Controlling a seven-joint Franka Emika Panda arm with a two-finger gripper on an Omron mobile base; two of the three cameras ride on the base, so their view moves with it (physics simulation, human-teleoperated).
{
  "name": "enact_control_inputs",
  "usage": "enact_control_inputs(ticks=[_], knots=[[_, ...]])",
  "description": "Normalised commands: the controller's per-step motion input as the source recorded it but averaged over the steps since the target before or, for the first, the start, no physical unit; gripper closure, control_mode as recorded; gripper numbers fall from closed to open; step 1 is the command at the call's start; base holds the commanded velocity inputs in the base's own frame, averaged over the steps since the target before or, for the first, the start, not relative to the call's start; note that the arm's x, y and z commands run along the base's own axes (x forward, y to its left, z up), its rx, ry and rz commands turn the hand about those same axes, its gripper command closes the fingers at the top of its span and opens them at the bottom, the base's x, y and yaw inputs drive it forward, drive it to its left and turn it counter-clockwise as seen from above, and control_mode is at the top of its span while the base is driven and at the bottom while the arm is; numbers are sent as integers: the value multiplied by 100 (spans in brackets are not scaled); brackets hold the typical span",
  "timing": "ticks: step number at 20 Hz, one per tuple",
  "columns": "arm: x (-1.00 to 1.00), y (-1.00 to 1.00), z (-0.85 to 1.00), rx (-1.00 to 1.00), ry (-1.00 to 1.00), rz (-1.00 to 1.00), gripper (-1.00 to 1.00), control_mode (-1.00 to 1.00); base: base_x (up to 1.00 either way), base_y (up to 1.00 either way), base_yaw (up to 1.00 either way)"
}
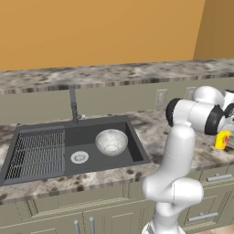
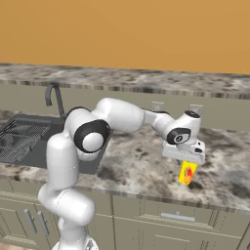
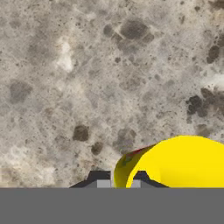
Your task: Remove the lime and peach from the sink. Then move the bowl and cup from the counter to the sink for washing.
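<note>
- The gripper (image 2: 187, 165) sits right of centre in the right base view, pointing down over the speckled counter (image 2: 141, 166), with the cup (image 2: 187, 173) directly under the hand.
- In the hand view the two dark fingertips (image 3: 99, 177) stand close together at the bottom edge, and the cup's yellow rim (image 3: 183, 162) fills the lower right, one finger inside the rim and one outside; the jaws look closed on the cup's wall.
- In the left base view the cup (image 1: 222, 139) appears at the far right edge, yellow with a reddish patch, partly hidden behind the arm's wrist.
- The bowl (image 1: 111, 141) lies inside the sink (image 1: 137, 153), in the right part of the basin, centre-left of the left base view, upright with its speckled inside showing.
- The round silver drain (image 1: 79, 157) is just left of and below the bowl, apart from it.
- The ribbed drainer section (image 1: 39, 153) takes up the left of the sink, and the faucet (image 1: 73, 106) rises behind the basin.
</note>
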Motion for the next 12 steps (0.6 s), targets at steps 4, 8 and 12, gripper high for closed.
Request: enact_control_inputs(ticks=[4, 8, 12], knots=[[-18, 14, 15, -3, -6, 0, 100, -100, 0, 0, 0], [-22, 24, 15, 0, -26, 6, 100, -100, 0, 0, 0], [-18, 29, 16, -1, -32, 10, 100, -100, 0, 0, 0]])
